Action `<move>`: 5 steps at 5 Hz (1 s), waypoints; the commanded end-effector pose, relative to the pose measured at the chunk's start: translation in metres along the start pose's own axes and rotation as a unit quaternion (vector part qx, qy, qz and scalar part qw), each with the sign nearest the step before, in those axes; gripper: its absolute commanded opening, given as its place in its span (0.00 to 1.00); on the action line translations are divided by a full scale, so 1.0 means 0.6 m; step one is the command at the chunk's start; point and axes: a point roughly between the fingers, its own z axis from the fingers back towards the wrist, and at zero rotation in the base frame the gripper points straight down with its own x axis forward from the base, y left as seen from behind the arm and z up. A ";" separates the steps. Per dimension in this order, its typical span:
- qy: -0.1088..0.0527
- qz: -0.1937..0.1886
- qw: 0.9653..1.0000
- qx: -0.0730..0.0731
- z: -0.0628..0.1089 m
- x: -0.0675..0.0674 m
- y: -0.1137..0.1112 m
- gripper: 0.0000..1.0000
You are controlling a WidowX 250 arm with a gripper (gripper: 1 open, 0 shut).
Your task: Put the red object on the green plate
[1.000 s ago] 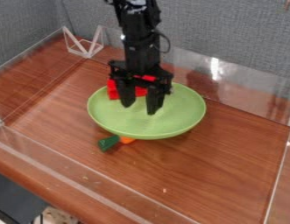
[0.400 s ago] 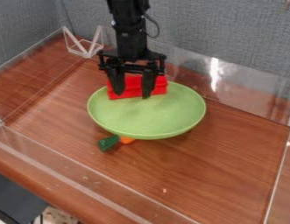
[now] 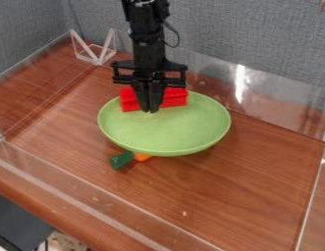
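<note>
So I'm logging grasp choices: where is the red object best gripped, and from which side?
Across the middle of the red object, from straight above. It is a long narrow block lying flat at the green plate's far rim, so its short width suits the jaws. The gripper looks shut there already.

glossy wooden table, smooth matt green plate, clear plastic walls.

Below and left of the claw a small orange-and-green item lies on the wooden table, a white wire stand sits up and left of it, and clear walls ring the table.
</note>
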 end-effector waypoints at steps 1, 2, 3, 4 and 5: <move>-0.027 0.002 1.000 -0.003 0.025 0.010 -0.007 0.00; -0.022 0.005 1.000 -0.004 0.009 0.009 -0.011 1.00; -0.018 0.008 1.000 -0.003 -0.008 0.007 -0.017 1.00; -0.029 -0.003 1.000 -0.004 0.013 0.001 -0.015 1.00; -0.047 -0.015 0.999 -0.010 0.053 -0.007 -0.017 1.00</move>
